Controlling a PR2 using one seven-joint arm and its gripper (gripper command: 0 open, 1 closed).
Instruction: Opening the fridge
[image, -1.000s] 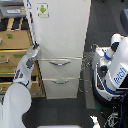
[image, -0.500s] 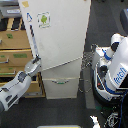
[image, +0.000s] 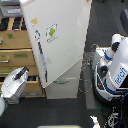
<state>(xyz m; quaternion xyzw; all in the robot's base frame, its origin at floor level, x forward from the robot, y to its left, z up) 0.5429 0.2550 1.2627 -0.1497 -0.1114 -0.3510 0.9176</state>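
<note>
Fridge: we see the tall white fridge (image: 62, 45) at the middle of the exterior view, its large upper door (image: 57, 37) swung out toward the camera and tilted across the frame.
Sticker: we note a small green-and-white sticker (image: 51, 33) on the door face, a yellow tag (image: 34, 21) nearer the upper edge.
Lower drawers: we see two white drawers (image: 67, 87) closed beneath the door.
Gripper: we find the white arm's gripper (image: 21, 74) at the exterior view's left, just beside the door's edge; we cannot tell whether its fingers are apart or together.
Cabinet: we see a wooden drawer cabinet (image: 15, 47) behind the arm.
Second robot: we see a white-and-blue machine (image: 114, 70) at the exterior view's right, well apart from the door.
</note>
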